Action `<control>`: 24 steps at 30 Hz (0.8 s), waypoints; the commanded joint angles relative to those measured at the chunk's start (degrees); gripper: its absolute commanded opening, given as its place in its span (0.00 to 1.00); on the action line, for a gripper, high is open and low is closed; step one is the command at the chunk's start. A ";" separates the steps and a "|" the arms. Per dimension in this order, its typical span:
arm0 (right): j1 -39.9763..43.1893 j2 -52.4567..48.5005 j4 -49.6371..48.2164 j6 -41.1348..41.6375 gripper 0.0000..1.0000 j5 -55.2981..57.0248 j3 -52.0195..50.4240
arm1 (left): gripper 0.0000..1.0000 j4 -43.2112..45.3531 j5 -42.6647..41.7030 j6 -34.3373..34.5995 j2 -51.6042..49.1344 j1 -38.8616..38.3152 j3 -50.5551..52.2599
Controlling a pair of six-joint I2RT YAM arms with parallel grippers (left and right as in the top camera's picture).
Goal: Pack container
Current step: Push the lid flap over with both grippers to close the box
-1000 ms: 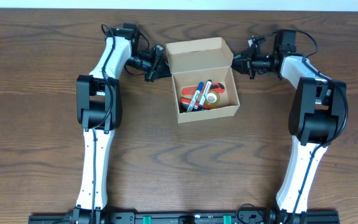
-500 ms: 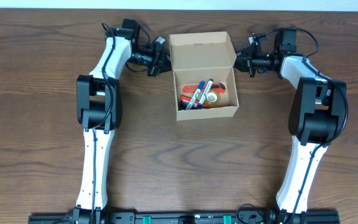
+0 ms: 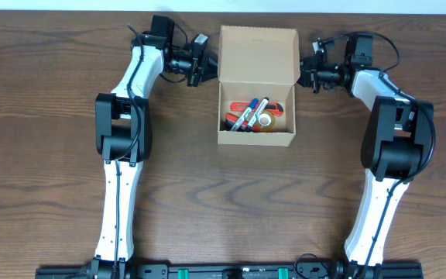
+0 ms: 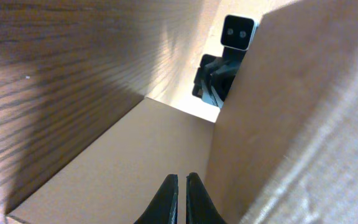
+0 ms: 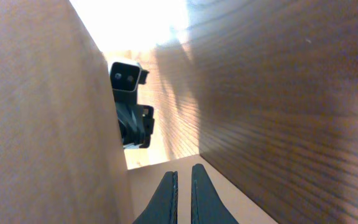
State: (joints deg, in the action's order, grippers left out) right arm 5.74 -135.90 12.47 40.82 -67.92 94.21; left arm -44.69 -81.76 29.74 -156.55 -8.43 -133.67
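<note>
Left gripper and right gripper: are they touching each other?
Apart. The overhead view shows the left gripper and the right gripper on opposite sides of the open box lid.

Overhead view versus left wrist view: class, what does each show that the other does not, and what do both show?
Only overhead: the markers and tape roll inside the container, with its lid open. Only left wrist: the left gripper with its shut fingertips close up, by bare cardboard. Both: the container's cardboard, the wooden table and the right gripper beyond the box.
</note>
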 commanded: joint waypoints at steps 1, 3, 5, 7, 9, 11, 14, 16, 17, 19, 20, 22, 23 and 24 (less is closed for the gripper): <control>0.59 0.74 -1.62 0.04 0.02 -3.74 -0.33 | 0.06 0.44 -2.36 1.16 -0.83 -0.17 0.37; 0.85 0.74 -2.36 0.31 0.02 -3.87 -0.33 | 0.06 0.61 -2.36 1.16 -0.83 -0.13 0.37; 1.22 0.74 -4.22 0.55 0.01 -5.38 -0.31 | 0.06 1.25 -2.60 1.16 -0.83 -0.07 0.37; 1.66 0.74 -7.06 1.46 0.01 -7.41 -0.31 | 0.06 2.19 -3.10 1.16 -0.83 0.07 0.37; 2.05 0.74 -10.21 3.45 0.02 -8.90 -0.31 | 0.06 3.39 -3.96 1.31 -0.83 0.26 0.17; 2.36 0.74 -13.27 6.45 0.02 -10.03 -0.31 | 0.06 3.69 -4.09 1.68 -0.83 0.44 -0.39; 2.43 0.74 -16.35 9.11 0.01 -11.67 -0.31 | 0.06 3.67 -4.74 1.66 -0.83 0.59 -2.12; 2.23 0.74 -17.00 9.99 0.01 -12.44 -0.31 | 0.06 3.61 -4.92 2.10 -0.81 0.57 -3.48; 2.08 0.74 -16.98 10.23 0.02 -12.72 -0.31 | 0.06 3.63 -4.92 2.45 -0.70 0.57 -4.15; 1.70 0.76 -17.00 11.13 0.02 -13.53 -0.31 | 0.06 3.56 -4.90 2.49 -0.28 0.57 -5.42; 1.49 0.76 -17.00 11.54 0.02 -14.01 -0.31 | 0.06 3.26 -4.87 2.49 -0.07 0.57 -6.12; 0.90 0.79 -17.07 11.91 0.02 -15.13 -0.31 | 0.06 2.25 -4.92 2.49 0.15 0.57 -7.87; 0.63 0.79 -17.05 12.20 0.01 -15.32 -0.31 | 0.06 1.51 -4.87 2.47 0.31 0.55 -8.79; 0.42 0.83 -17.11 12.55 0.02 -15.65 -0.31 | 0.06 1.05 -4.92 2.47 0.37 0.55 -9.64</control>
State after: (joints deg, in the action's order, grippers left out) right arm 7.42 -135.90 -4.40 51.40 -80.20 94.00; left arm -42.87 -85.17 31.79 -156.57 -8.25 -139.90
